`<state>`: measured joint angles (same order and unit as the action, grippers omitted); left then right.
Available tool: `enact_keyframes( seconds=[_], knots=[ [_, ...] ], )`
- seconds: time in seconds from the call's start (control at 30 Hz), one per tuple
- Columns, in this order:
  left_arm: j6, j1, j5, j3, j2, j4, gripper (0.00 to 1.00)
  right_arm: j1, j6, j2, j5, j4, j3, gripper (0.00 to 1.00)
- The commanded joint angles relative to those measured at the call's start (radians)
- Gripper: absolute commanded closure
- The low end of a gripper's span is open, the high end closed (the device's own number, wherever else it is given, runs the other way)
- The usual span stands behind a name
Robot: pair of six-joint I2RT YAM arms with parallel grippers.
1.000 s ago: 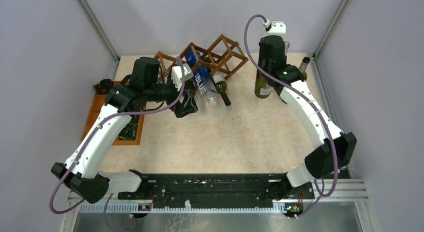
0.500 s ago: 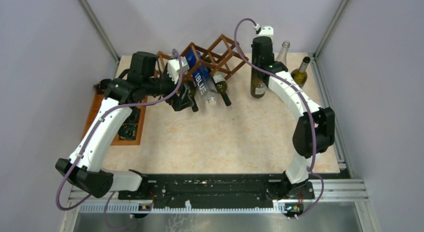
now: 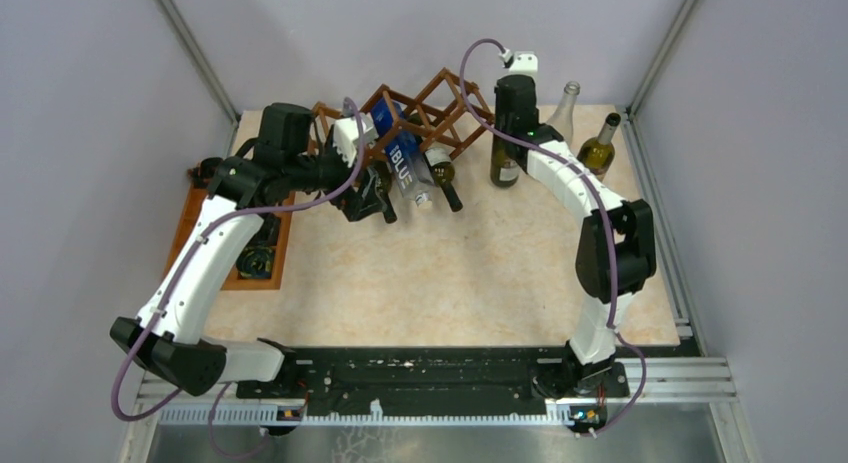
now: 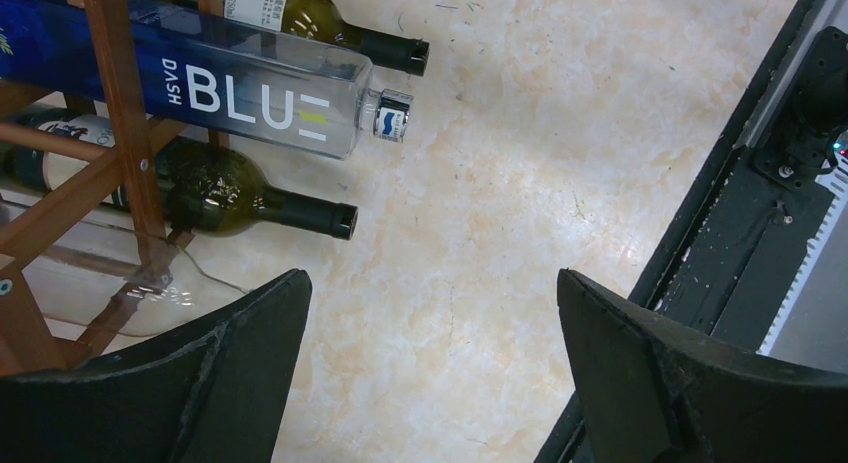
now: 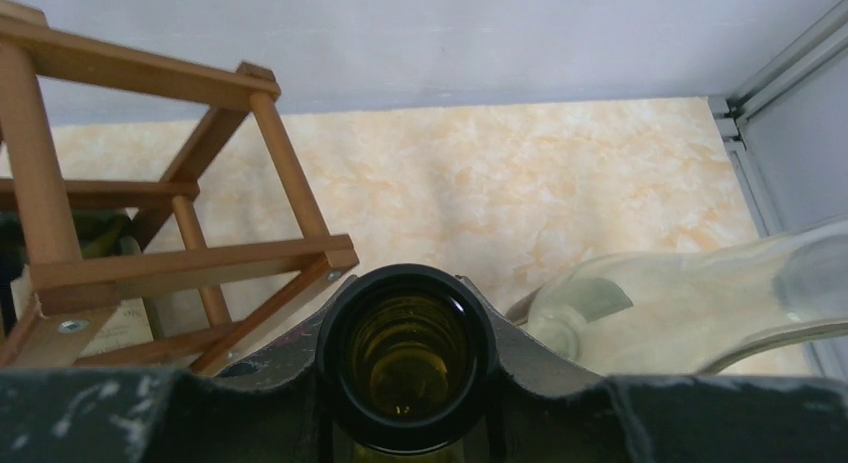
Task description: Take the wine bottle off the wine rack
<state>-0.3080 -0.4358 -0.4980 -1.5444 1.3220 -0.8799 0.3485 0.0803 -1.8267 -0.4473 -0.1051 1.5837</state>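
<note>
Gripping the wine bottle [image 5: 408, 348] by its neck with the right pincer [image 5: 408, 408], closed narrow about the dark rim. Holding it upright just beside the right end of the wine rack [image 3: 440, 103], outside the lattice. Spreading the left pincer [image 4: 430, 373] wide above the counter [image 4: 500, 183], clasping nothing.

Shown by the right wrist alone: the grip itself, hidden from above. Shown from above alone: the held bottle's body and label, plus a green bottle [image 3: 600, 143] near the right wall. Shown clearest at the left wrist: a blue bottle [image 4: 250, 88] and a dark green bottle [image 4: 240, 198] lying in the rack, necks jutting out.
</note>
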Motion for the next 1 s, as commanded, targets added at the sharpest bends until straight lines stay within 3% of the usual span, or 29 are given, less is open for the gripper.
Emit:
enact_keyframes(
  seconds=[0.0, 0.73, 0.8, 0.93, 0.97],
  knots=[
    [-0.006, 0.003, 0.01, -0.001, -0.029, 0.0, 0.01, -0.007, -0.007, 0.042, -0.002, 0.233, 0.014, 1.0],
    [-0.031, 0.003, 0.007, 0.014, -0.081, -0.003, 0.01, -0.008, 0.015, 0.056, 0.009, 0.267, -0.102, 0.97],
    [-0.032, 0.003, 0.006, 0.013, -0.084, -0.002, 0.01, -0.008, 0.011, 0.065, -0.001, 0.264, -0.117, 0.86],
    [-0.03, 0.003, 0.005, 0.012, -0.086, -0.005, 0.01, -0.008, 0.005, 0.097, 0.003, 0.237, -0.129, 0.34],
    [-0.03, 0.003, 0.004, 0.012, -0.085, -0.007, 0.01, -0.008, 0.002, 0.106, 0.006, 0.231, -0.13, 0.27]
  ],
)
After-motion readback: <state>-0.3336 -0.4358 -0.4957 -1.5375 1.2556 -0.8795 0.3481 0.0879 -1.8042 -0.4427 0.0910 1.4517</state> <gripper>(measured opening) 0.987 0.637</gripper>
